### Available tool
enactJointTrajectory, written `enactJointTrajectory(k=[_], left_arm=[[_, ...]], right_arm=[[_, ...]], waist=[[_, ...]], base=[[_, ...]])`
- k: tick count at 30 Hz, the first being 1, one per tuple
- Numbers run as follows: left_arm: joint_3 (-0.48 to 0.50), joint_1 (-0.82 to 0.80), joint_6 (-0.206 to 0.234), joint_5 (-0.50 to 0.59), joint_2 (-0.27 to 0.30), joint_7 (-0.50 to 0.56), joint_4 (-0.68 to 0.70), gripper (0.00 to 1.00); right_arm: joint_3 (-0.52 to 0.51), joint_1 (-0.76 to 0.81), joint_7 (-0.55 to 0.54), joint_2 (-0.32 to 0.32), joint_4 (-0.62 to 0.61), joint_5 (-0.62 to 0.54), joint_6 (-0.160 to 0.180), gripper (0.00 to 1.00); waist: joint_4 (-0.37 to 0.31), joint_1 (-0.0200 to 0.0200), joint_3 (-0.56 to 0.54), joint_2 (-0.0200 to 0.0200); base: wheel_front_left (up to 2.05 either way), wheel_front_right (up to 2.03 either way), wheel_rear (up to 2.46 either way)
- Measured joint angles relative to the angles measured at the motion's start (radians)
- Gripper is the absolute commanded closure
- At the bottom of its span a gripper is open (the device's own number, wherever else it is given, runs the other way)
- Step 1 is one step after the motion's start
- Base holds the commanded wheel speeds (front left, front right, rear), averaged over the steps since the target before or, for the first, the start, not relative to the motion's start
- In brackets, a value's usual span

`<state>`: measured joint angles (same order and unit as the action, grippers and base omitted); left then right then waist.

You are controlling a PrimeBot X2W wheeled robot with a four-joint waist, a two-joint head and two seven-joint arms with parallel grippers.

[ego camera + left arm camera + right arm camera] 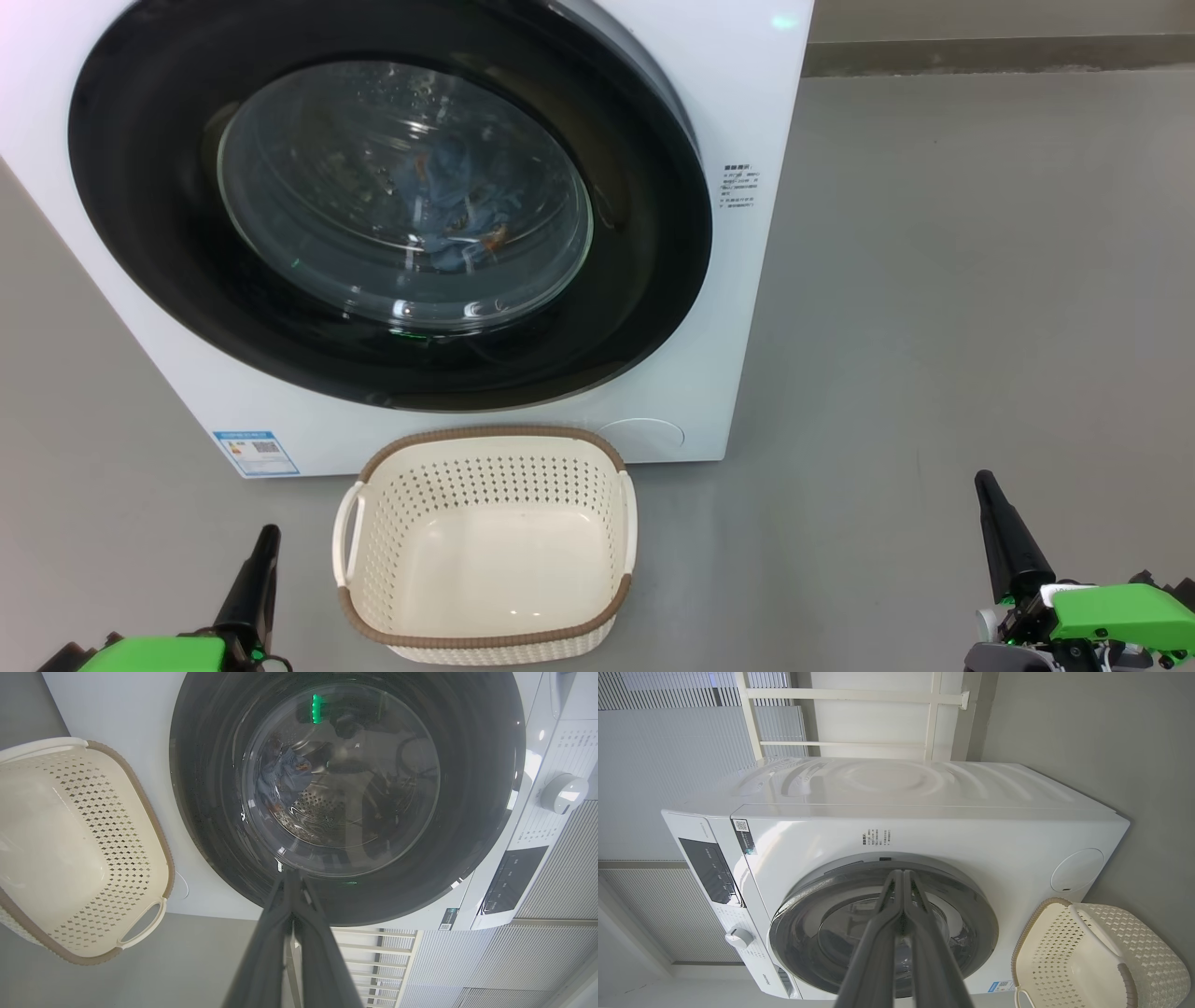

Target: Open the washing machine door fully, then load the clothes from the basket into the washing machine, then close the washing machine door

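The white washing machine (pixel 747 112) stands before me with its round black-rimmed door (pixel 392 205) closed flat against the front. Through the glass I see light blue clothes (pixel 457 210) lying in the drum, also visible in the left wrist view as clothes (pixel 282 777). The cream basket (pixel 485 541) sits on the floor below the door with nothing inside. My left gripper (pixel 266 537) is shut at the lower left, left of the basket. My right gripper (pixel 985 485) is shut at the lower right, well away from the machine. Both hold nothing.
Grey floor (pixel 980 280) spreads to the right of the machine, with a wall base at the back. The machine's control panel and knob (pixel 563 793) lie above the door. A white slatted frame (pixel 840 714) stands behind the machine.
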<state>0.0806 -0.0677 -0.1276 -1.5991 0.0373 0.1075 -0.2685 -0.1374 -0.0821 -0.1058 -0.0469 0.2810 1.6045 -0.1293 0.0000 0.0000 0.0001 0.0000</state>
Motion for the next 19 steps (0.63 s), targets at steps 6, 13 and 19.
enactJointTrajectory(k=[6, 13, 19], left_arm=[[0.0, 0.0, 0.0, 0.0, 0.0, 0.0, 0.0, 1.0], [0.0, 0.0, 0.0, 0.0, 0.0, 0.0, 0.0, 1.0], [0.0, 0.0, 0.0, 0.0, 0.0, 0.0, 0.0, 1.0]], right_arm=[[0.0, 0.0, 0.0, 0.0, 0.0, 0.0, 0.0, 1.0], [0.0, 0.0, 0.0, 0.0, 0.0, 0.0, 0.0, 1.0], [0.0, 0.0, 0.0, 0.0, 0.0, 0.0, 0.0, 1.0]], waist=[[0.0, 0.0, 0.0, 0.0], [0.0, 0.0, 0.0, 0.0], [0.0, 0.0, 0.0, 0.0]], base=[[0.0, 0.0, 0.0], [0.0, 0.0, 0.0], [0.0, 0.0, 0.0]])
